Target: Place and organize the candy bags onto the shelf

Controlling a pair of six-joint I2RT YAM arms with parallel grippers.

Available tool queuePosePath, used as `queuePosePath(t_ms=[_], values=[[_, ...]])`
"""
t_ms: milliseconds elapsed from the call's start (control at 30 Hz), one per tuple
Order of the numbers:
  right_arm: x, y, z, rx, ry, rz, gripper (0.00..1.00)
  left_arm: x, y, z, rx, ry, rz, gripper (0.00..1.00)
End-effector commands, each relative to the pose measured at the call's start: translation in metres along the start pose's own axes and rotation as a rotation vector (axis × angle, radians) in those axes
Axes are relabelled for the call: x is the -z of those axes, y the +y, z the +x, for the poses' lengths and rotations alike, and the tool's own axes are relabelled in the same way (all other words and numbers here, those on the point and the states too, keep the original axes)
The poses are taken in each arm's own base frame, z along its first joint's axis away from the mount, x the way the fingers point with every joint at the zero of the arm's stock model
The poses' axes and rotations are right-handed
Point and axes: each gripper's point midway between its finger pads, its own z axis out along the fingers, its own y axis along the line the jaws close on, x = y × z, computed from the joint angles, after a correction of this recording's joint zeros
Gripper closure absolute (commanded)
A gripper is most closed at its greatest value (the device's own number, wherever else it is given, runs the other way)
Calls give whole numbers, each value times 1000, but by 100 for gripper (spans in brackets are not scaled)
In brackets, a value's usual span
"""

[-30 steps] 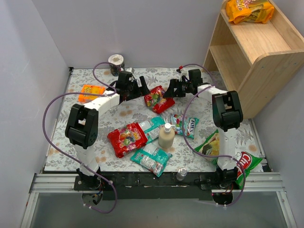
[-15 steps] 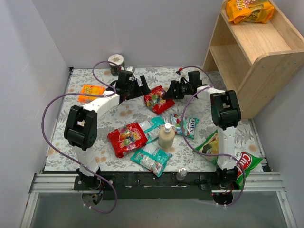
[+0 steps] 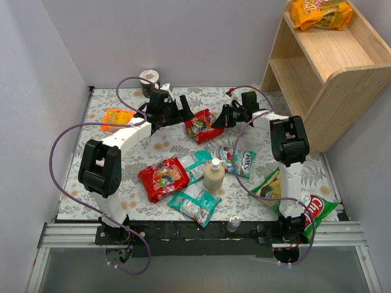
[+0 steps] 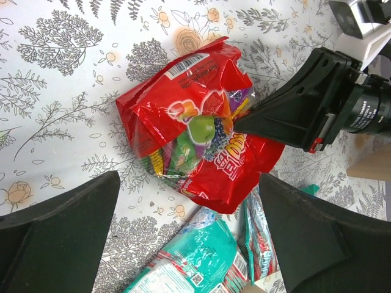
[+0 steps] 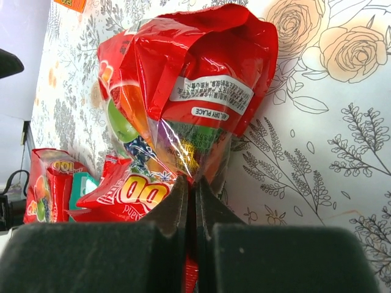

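A red candy bag (image 3: 201,126) lies crumpled at the table's far middle, pinched at its right edge by my right gripper (image 3: 221,119). In the right wrist view the fingers (image 5: 194,183) are shut on the bag's (image 5: 183,67) plastic. My left gripper (image 3: 185,115) hovers open just left of it, and its fingers (image 4: 186,183) do not touch the bag (image 4: 195,122). A second red bag (image 3: 163,178) and three teal bags (image 3: 197,163) (image 3: 194,204) (image 3: 239,160) lie nearer. An orange-yellow bag (image 3: 321,13) sits on top of the wooden shelf (image 3: 342,70) at the far right.
A soap bottle (image 3: 214,175) stands among the teal bags. Green chip bags (image 3: 272,183) (image 3: 317,210) lie at the near right. A small orange packet (image 3: 117,118) and a paper cup (image 3: 148,79) are at the far left. A small bottle (image 3: 233,223) stands at the near edge.
My right gripper has shut on the red bag's edge, bunching it up. The left gripper has risen slightly and stays open.
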Motion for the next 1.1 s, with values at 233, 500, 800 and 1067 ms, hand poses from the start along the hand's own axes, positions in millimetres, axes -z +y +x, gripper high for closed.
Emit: queuePosePath(t_ms=[233,500,800,1067], values=[[80,140,-131,257,-306,-42,99,40,-19,-18,-13,-78,45,2],[137,222,-185,373,-484,-62,99,75,23,-27,55,-254,-156,2],[229,304,-244,514,-803,61,99,94,31,-26,71,-316,-180,2],[325,355,-272,590,-1123,244,99,86,29,-16,60,-272,-159,2]])
